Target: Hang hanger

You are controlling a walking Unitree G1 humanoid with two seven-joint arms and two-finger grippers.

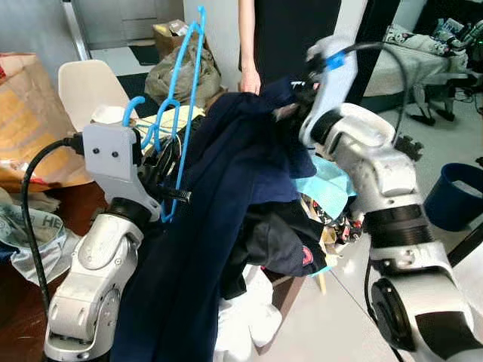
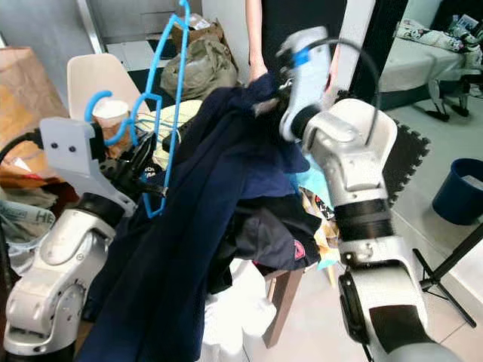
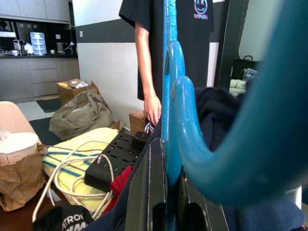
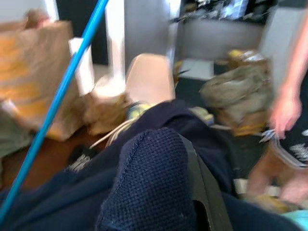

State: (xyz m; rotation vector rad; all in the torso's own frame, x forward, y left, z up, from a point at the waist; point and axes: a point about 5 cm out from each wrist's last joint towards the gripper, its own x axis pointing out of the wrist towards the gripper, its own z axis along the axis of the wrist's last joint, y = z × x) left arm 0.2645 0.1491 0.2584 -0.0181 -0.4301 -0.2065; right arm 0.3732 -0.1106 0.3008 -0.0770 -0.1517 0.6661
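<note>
Hanger: a bright blue plastic hanger (image 1: pixel 179 113) is held up over a cluttered table, its long side standing nearly upright, with the top end above the left arm and the hooked end curling over that wrist.
Garment: a dark navy garment (image 1: pixel 219 204) hangs in a long drape between the two arms, just right of the hanger and touching its lower part.
Key relation: the hanger lies to the left of the cloth; the left arm is the nearer one and already has it, so the hanger must travel rightward into the garment.
Left gripper: the left gripper (image 3: pixel 166 202) is clamped on the hanger, black fingers on either side of the blue bar.
Right gripper: the right gripper (image 4: pixel 185 166) is raised at the garment's top edge, pinching a fold of navy knit.
Surroundings: a person (image 1: pixel 283 34) stands just behind the table beside a white chair (image 1: pixel 87 87); a black power strip (image 3: pixel 118 154) lies among cables.
</note>
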